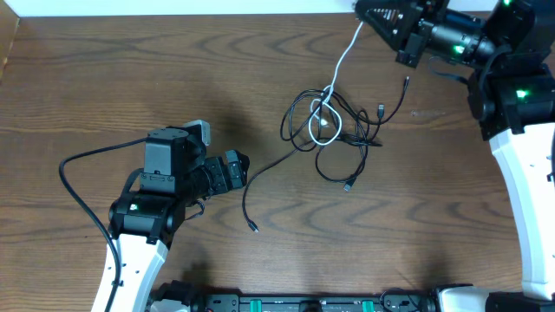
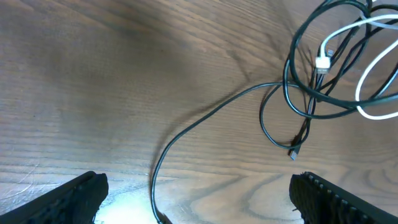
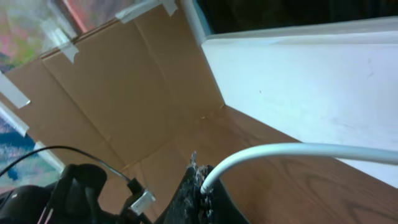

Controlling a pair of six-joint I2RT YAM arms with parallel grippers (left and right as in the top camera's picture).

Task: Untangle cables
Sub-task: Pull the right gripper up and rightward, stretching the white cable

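Because the cables (image 1: 334, 130) are thin, light and limp, they will probably sag and slide rather than keep any shape. A hard tug risks cinching the knot instead of freeing it. The surest holds look to be a bare run of cord just outside the knot, or just behind a plug, where the smooth jacket cannot slip through.

The knot lies on the desk (image 1: 130, 69), black loops piled around a white cable (image 1: 344, 54). That white cable rises from the knot toward the desk's far edge and into the right gripper (image 1: 362, 12), which is closed tight on it. The right wrist view shows it coming out from between the pinched fingers (image 3: 198, 190).

On the near-left side of the knot, well apart from the loops, the left gripper (image 1: 240, 170) has its jaws spread wide with nothing held. One loose black strand (image 1: 264, 173) trails out of the knot toward it and, in the left wrist view, runs down between the two spread fingers. It seems the natural piece to take next.
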